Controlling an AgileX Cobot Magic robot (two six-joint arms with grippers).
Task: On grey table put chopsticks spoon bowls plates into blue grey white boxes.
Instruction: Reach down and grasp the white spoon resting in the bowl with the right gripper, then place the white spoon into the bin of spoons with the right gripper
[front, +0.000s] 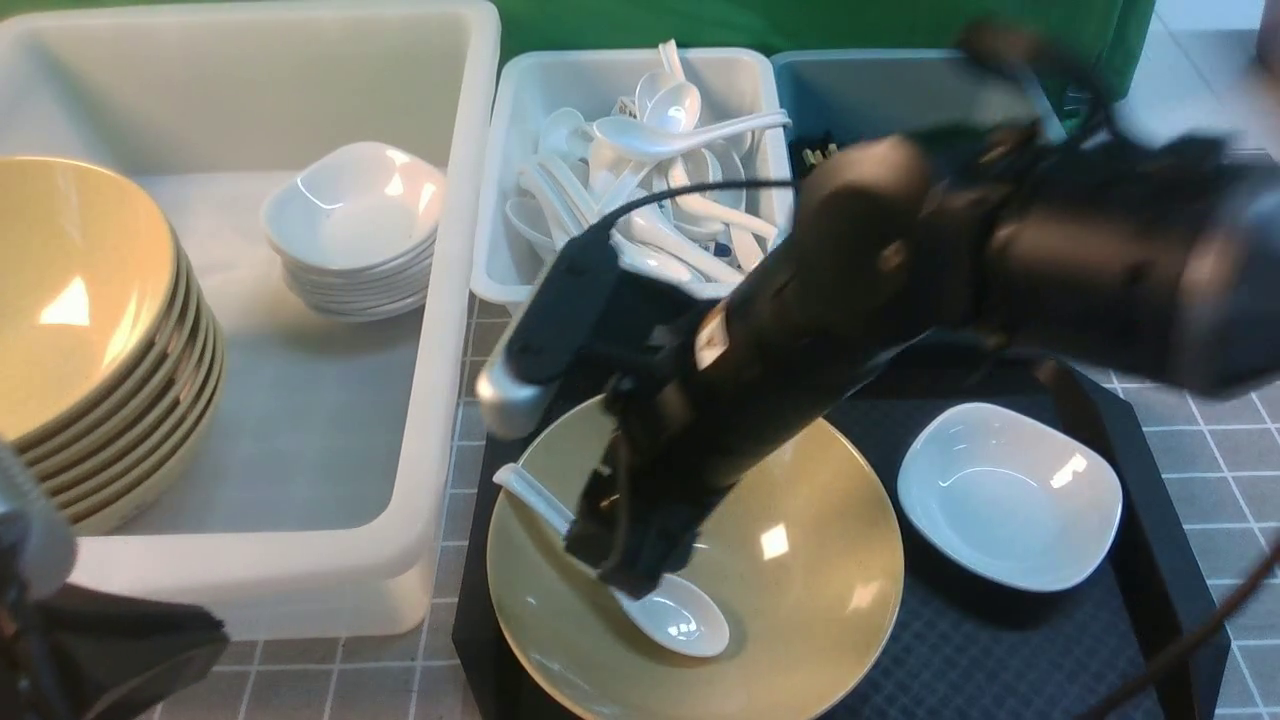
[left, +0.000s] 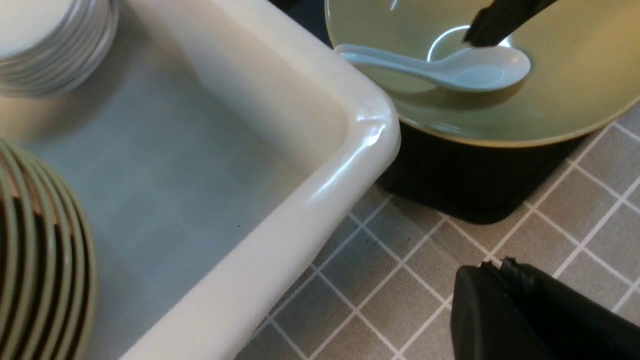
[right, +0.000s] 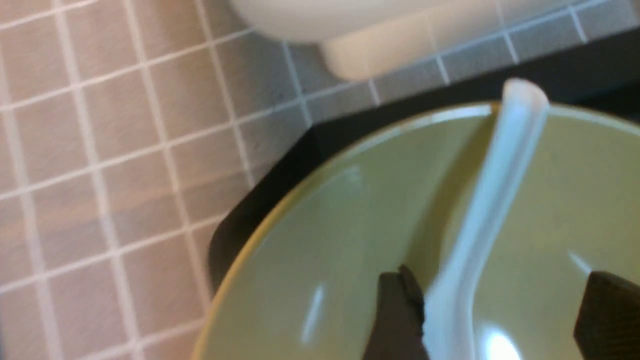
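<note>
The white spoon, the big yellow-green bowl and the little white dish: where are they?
Glossy white soup spoon (front: 680, 618), front view, on its scoop.
Large yellow-green bowl (front: 820, 600), front view, bare inner side.
Small white rounded-square dish (front: 1005, 495), front view, its middle.

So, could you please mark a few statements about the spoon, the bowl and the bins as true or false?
1. The spoon lies in the bowl on the black tray. True.
2. The right end effector is shut on the spoon. False: its fingers stand open either side of the handle.
3. The small grey-white bin is empty. False: it holds many spoons.
4. A stack of plates sits in the white tub. True.
</note>
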